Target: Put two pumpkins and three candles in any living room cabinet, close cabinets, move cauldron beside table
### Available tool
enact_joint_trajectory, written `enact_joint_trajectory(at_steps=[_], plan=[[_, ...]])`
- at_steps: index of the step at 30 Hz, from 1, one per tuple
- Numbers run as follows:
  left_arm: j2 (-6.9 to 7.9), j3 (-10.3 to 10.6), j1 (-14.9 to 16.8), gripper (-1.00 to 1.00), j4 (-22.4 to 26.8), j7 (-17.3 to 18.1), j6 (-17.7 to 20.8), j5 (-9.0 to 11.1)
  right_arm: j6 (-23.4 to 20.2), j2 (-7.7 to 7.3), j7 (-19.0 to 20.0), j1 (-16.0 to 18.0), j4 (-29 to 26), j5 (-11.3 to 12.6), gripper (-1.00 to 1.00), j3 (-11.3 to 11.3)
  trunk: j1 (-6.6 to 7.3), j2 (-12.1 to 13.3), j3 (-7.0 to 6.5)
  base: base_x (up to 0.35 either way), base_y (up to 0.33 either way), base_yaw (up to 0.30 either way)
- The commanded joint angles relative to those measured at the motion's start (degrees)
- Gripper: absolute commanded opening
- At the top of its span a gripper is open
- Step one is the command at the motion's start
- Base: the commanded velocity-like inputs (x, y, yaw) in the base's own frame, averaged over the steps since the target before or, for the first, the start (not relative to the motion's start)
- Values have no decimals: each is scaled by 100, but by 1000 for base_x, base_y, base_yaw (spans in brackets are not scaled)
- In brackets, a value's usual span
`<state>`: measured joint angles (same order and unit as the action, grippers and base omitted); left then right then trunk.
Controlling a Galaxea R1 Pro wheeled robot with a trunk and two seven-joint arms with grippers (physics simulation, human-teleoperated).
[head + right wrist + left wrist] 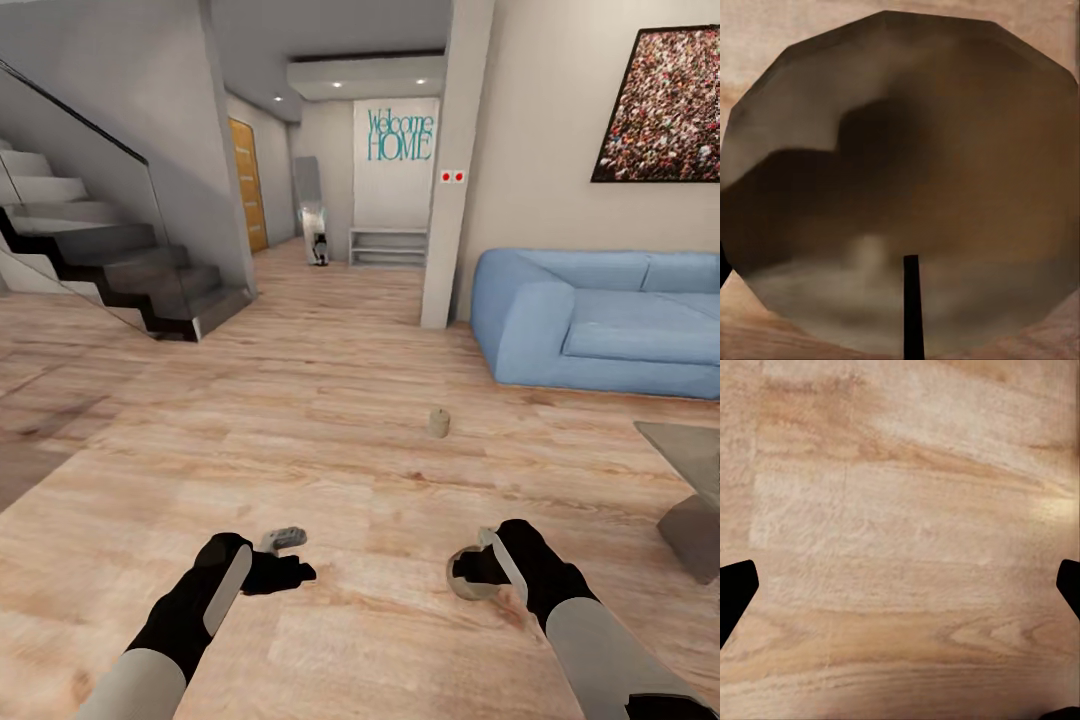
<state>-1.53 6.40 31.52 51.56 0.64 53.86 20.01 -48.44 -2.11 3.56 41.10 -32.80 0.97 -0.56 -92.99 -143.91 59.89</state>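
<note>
Tan and squat, one candle (466, 574) sits at the right gripper (484, 570) in the lower right-of-centre of the head view, its round face against the black fingertips; in the right wrist view that same candle (900, 187) crowds the lens as a broad brown disc with a thin dark wick rising from the lower middle. The claw appears clamped on it — a grip, I judge, not a near miss, though the fingers themselves are mostly hidden behind the wax. A second candle (438, 422) stands upright on the wood-plank floor (330, 420), up-frame and slightly left of the loaded gripper, well apart from both arms and short of the blue sofa (600, 320) at the right edge. That is the relation that matters: the free candle lies ahead of the right arm, yet that arm is occupied, so the left gripper (285, 560) — lower left-of-centre, over bare boards, jaws spread wide with nothing between them, as the left wrist view confirms with dark fingertips (735, 592) at each side of plain planks — is the one available, though it would have to cross rightward to reach. A corner of the glass-topped table (690, 440) shows at the right edge.
</note>
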Motion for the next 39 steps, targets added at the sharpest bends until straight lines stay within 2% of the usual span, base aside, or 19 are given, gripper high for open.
enact_joint_trajectory(at_steps=[1, 24, 27, 30, 39], plan=[[0, 1, 2, 100, 4, 7, 20, -5, -30, 0, 4, 3, -7, 18, -100, -6, -2, -2, -1, 308, 196, -246], [-6, 9, 3, 100, 9, 10, 20, -5, -25, 0, 13, 3, -5, 9, -100, -6, -2, -2, -143, 306, 199, -247], [-6, 168, 3, 100, 11, 15, 20, -5, -25, 0, 10, 3, -4, 13, -100, -6, -2, -2, -157, 296, 221, -190], [-6, 227, 3, 100, 11, 15, 20, -5, -25, 0, 12, 3, -2, 11, -100, -2, -2, -2, -162, 293, 226, -69], [-6, 255, 3, 100, 11, 15, 20, -5, -25, 0, 21, 3, 16, 9, -100, 0, -2, -2, -182, 289, 233, -153]])
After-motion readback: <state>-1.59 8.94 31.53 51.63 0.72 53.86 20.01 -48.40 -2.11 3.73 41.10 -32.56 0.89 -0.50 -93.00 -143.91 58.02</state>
